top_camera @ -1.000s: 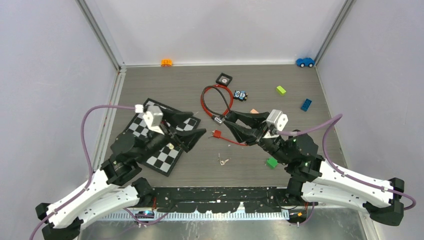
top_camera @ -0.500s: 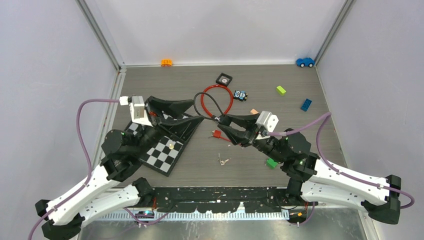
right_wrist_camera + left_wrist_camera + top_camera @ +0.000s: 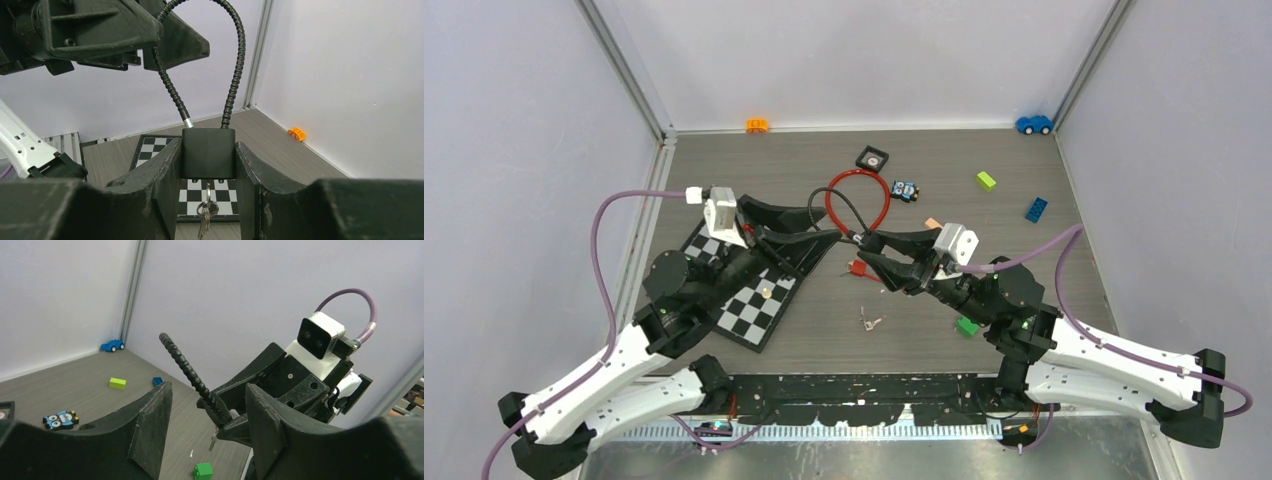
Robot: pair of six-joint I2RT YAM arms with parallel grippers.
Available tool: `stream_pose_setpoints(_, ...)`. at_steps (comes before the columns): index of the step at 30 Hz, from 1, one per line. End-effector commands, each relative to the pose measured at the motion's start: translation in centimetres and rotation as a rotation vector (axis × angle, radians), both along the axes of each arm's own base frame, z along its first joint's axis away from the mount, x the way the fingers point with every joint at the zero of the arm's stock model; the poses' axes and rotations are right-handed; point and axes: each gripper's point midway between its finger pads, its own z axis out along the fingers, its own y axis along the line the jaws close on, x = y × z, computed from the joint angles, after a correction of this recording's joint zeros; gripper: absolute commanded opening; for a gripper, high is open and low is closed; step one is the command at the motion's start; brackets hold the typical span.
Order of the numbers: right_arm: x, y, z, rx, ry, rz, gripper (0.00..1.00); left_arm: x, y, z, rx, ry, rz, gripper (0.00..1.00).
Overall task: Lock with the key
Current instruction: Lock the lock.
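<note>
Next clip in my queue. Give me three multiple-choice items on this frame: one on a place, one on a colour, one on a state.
1. Where is the blue toy car?
A) far right corner of the table
B) on the chessboard
C) beside the green brick

2. What colour is the cable loop lying flat at the far middle?
A) yellow
B) red
C) white

3. What is the right pincer doing?
A) open, holding nothing
B) shut on a brick
C) shut on the black lock body

Answers:
1 A, it sits by the far right corner post.
2 B, the loop is plainly red.
3 C, its fingers press both sides of the body, keys hanging below.
</note>
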Motion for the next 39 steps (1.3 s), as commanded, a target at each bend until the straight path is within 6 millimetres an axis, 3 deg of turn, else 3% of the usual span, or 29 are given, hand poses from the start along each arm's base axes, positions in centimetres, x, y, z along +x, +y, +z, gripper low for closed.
stream_pose_setpoints(1, -0.7, -0.9, 4.1, 0.099, -0.062, 0.011, 0.01, -0.2, -0.1, 1.0, -0.018, 0.001, -0.018, 0.55)
stream_pose_setpoints(6, -0.7, -0.9, 4.1, 0.101, -0.063, 0.01, 0.01, -0.4, -0.8, 0.7, -0.005, 0.006, -0.046, 0.35)
stream_pose_setpoints(11, -0.6, -0.8, 4.1, 0.099, -0.064, 0.009, 0.01, -0.4, -1.5, -0.1, 0.023, 0.021, -0.071, 0.01)
stream_pose_setpoints(17, -0.4, -0.2, 3.6, 0.068, -0.064, 0.013, 0.01, -0.2, -2.2, -0.8, 0.07, 0.032, -0.082, 0.0)
stream_pose_setpoints(26, -0.7, 1.7, 1.1, -0.123, -0.108, 0.02, 0.01, 0.4, -3.7, -2.5, 0.211, 0.07, -0.107, 0.0)
stream_pose_setpoints(33, -1.4, 1.9, 1.6, -0.118, -0.143, 0.024, 0.01, 1.2, -4.9, -6.0, 0.334, 0.143, -0.112, 0.0)
stream_pose_setpoints(39, -2.1, 1.1, 3.1, -0.026, -0.169, 0.032, 0.01, 1.7, -4.8, -7.4, 0.348, 0.167, -0.088, 0.0)
